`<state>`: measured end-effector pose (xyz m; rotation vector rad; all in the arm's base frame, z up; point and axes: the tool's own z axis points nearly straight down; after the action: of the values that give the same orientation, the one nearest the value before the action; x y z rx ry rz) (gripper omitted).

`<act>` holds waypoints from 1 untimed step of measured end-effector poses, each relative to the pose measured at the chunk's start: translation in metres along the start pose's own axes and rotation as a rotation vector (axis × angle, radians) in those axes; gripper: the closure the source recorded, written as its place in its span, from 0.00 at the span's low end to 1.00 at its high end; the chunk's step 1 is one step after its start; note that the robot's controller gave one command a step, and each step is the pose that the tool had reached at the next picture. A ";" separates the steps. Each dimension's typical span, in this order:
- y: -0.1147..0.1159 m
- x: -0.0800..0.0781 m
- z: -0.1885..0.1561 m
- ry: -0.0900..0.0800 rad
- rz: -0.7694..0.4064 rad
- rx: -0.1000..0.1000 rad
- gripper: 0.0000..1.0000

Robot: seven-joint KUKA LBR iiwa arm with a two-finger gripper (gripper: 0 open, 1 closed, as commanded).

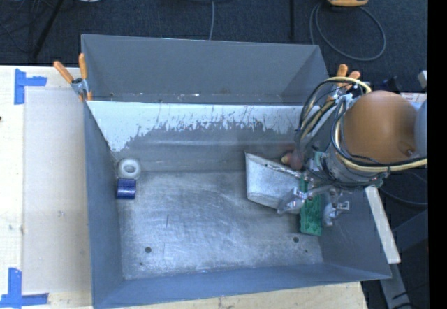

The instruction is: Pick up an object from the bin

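Starting with the grey bin [209, 252], you had its few things split between two ends. Your arm [380, 126] leaned in over the right rim, probably because the nearer cluster lay there. Its gripper [316, 204] sat low near the right wall, just beside a crumpled silvery sheet [264, 178] lying tilted on the floor to its left. A small flat green piece [311, 220] showed right at the gripper's tip. You could not tell whether the tool was clenched on it or released. Judging by position, that green piece was your likely target, crowded by the sheet and the wall. Well apart, by the left wall, lay a blue-and-white roll [126, 180], and a reddish scrap [288, 159] peeked out behind the sheet.
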<state>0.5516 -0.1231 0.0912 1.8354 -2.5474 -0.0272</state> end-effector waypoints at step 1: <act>-0.003 0.005 -0.002 0.008 0.007 0.007 1.00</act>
<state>0.5526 -0.1292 0.0927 1.8259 -2.5519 -0.0107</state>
